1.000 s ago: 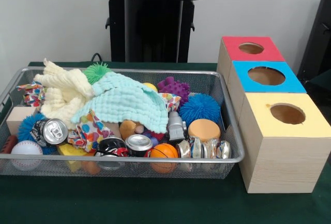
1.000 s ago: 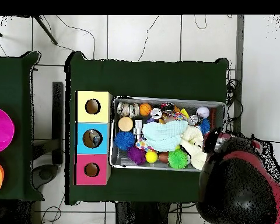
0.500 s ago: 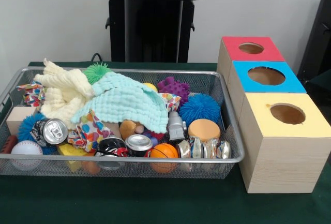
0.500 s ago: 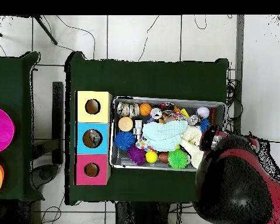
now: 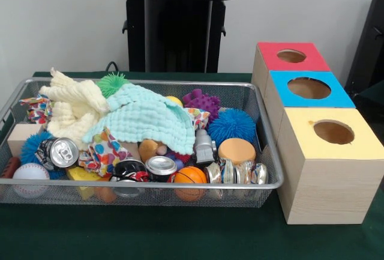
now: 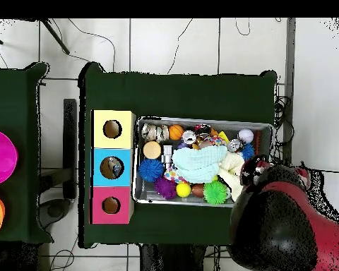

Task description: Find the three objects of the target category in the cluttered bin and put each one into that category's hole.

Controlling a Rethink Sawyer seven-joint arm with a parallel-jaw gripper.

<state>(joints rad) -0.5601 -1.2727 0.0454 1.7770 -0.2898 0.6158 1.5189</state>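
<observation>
Bin clutter unsearched, arm off one end

Wire bin sits just beside the three holed boxes, packed with cloths, balls and cans; which category is wanted cannot be told. In the overhead view the arm overhangs the bin's end farthest from the boxes. Its claw's opening cannot be told

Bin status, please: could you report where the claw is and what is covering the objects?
Claw at bin's end; arm over bin corner. Teal cloth and cream cloth cover the middle. Cans, balls exposed at front.
</observation>
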